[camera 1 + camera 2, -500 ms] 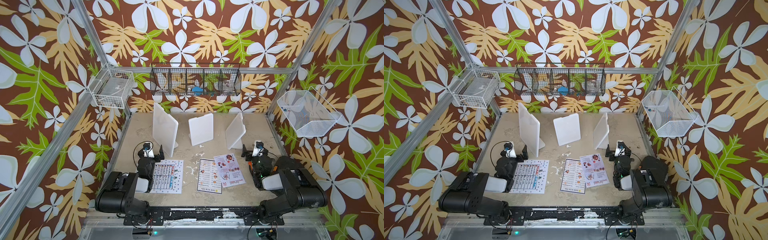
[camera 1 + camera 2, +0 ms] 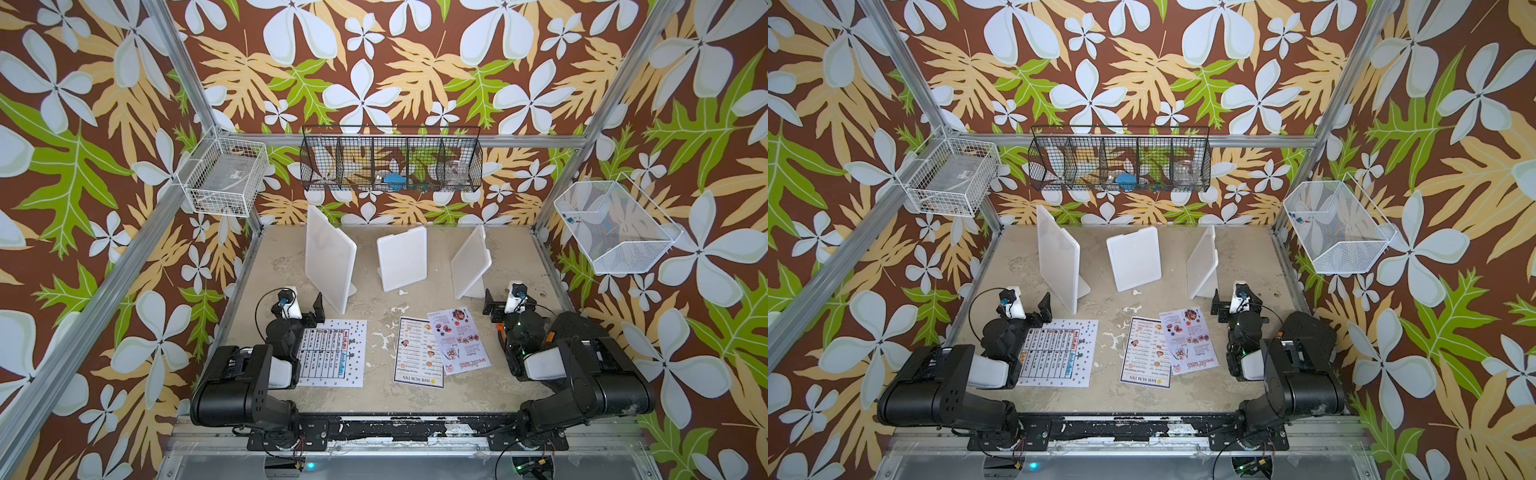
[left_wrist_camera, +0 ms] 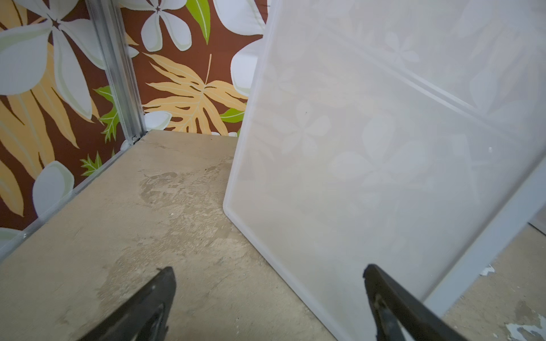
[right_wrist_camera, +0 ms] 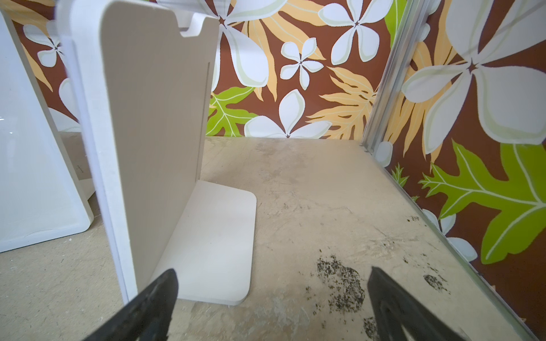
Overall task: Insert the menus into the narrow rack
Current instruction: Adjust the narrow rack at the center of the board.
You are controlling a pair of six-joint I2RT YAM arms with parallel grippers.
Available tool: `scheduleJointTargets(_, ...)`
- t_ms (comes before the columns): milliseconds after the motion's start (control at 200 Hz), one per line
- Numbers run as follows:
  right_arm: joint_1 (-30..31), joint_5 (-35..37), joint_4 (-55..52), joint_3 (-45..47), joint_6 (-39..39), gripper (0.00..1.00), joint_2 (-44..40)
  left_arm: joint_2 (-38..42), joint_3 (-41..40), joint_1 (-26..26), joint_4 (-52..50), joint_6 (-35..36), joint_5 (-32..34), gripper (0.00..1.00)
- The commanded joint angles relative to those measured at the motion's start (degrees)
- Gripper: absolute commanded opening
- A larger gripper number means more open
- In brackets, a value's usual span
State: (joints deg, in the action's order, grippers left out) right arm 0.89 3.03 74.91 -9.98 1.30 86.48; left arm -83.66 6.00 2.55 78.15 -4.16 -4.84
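Note:
Three menus lie flat on the table in both top views: a large white one with a dotted border (image 2: 332,353), a dark-bordered "DIM SUM INN" (image 2: 417,353), and a pinkish "SPECIAL MENU" (image 2: 459,340) overlapping it. Behind them stand three white upright racks: a tall left one (image 2: 330,257), a middle one (image 2: 402,257) and a right one (image 2: 471,262), turned nearly edge-on. I cannot tell which is the narrow rack. My left gripper (image 3: 267,270) is open, low beside the tall rack (image 3: 369,147). My right gripper (image 4: 272,271) is open beside the right rack's foot (image 4: 212,242). Neither holds anything.
A black wire basket (image 2: 390,160) hangs on the back wall, a white wire basket (image 2: 224,183) at the left post, and a white mesh bin (image 2: 615,228) on the right wall. Aluminium frame posts edge the table. My left arm (image 2: 286,332) covers the white menu's left edge.

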Motion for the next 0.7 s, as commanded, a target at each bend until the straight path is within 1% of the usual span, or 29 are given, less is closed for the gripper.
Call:
scheduleJointTargets(0,-0.4,-1.5,0.9,-0.1,0.8,1.00,0.0,-0.1,0.1,0.2,2.6,-0.6,-2.2,1.00)
scheduleJointTargets(70,-1.4,-3.2,1.4,0.2,1.6,1.00,-0.1,-0.1,0.1,0.2,2.6,-0.6,-2.2,1.00)
scheduleJointTargets(120,-3.5,-7.0,3.0,1.0,2.9,1.00,-0.1,-0.1,0.0,0.3,2.6,-0.6,-2.2,1.00)
scheduleJointTargets(190,-5.7,-11.8,8.1,3.1,4.2,1.00,0.5,-0.1,0.1,0.2,2.6,-0.6,-2.2,1.00)
scheduleJointTargets(335,-5.7,-12.0,7.4,2.7,4.1,1.00,0.4,0.0,0.5,0.0,1.5,-0.5,-1.6,1.00)
scheduleJointTargets(390,-5.8,-12.5,8.0,3.1,4.0,1.00,0.3,0.6,0.1,-0.4,2.1,-0.6,0.1,1.00)
scheduleJointTargets(440,-5.8,-14.6,9.0,3.5,3.5,1.00,-0.1,3.2,-0.5,-1.1,0.8,-0.5,2.4,1.00)
scheduleJointTargets(485,-5.7,-16.3,7.6,3.5,2.7,1.00,-1.7,6.8,-0.7,-1.8,-1.9,-0.3,4.8,1.00)
scheduleJointTargets(616,-5.7,-15.5,-0.5,2.7,3.1,1.00,-8.6,16.8,0.9,-4.3,-12.9,0.8,9.1,1.00)
scheduleJointTargets(661,-5.6,-15.4,-3.5,2.2,3.1,1.00,-11.0,20.0,1.9,-5.4,-17.2,-0.1,10.5,1.00)
scheduleJointTargets(696,-5.2,-15.1,-5.9,1.9,3.1,1.00,-12.7,22.0,2.2,-5.7,-18.7,-1.1,10.1,1.00)
